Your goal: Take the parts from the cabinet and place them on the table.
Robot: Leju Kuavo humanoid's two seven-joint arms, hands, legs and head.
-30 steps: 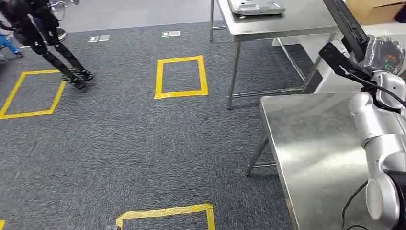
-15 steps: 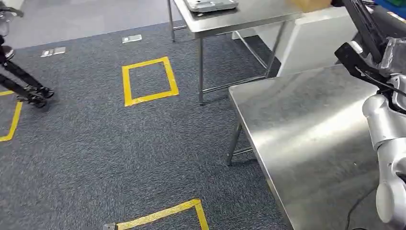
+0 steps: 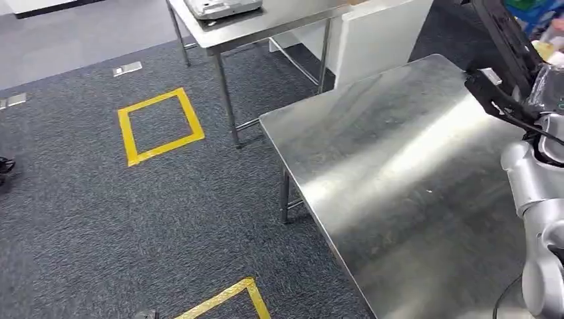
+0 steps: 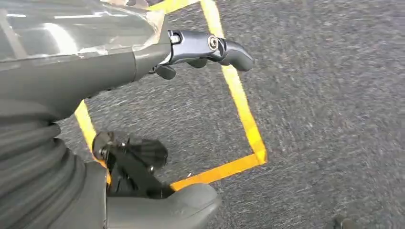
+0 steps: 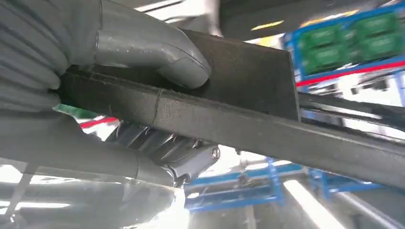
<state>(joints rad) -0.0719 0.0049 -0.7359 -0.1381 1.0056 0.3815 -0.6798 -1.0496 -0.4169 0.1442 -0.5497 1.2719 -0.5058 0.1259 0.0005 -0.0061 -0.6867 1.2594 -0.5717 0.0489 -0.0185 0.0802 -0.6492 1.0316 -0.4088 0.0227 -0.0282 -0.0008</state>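
Note:
My right hand [image 3: 544, 83] is raised at the right edge of the head view and grips a long, flat black part [image 3: 507, 36] that slants up past the top of the frame. In the right wrist view the thumb [image 5: 153, 50] presses on the black part [image 5: 248, 112], with the fingers [image 5: 181, 152] curled under it. The steel table [image 3: 399, 173] lies in front of me, its top bare and shiny, and the part hangs above its far right side. My left hand [image 4: 95, 71] hangs over the carpet, fingers [image 4: 215, 47] apart and holding nothing.
A second steel table [image 3: 266, 23] stands behind, with a flat grey device [image 3: 219, 6] on it. A white cabinet side [image 3: 379, 33] is beyond the near table. Yellow tape squares [image 3: 159, 126] [image 3: 226, 299] mark the grey carpet at left.
The camera has swung to the right, so the whole scene slides left and the near table takes up more of the view. My right hand still holds the black part.

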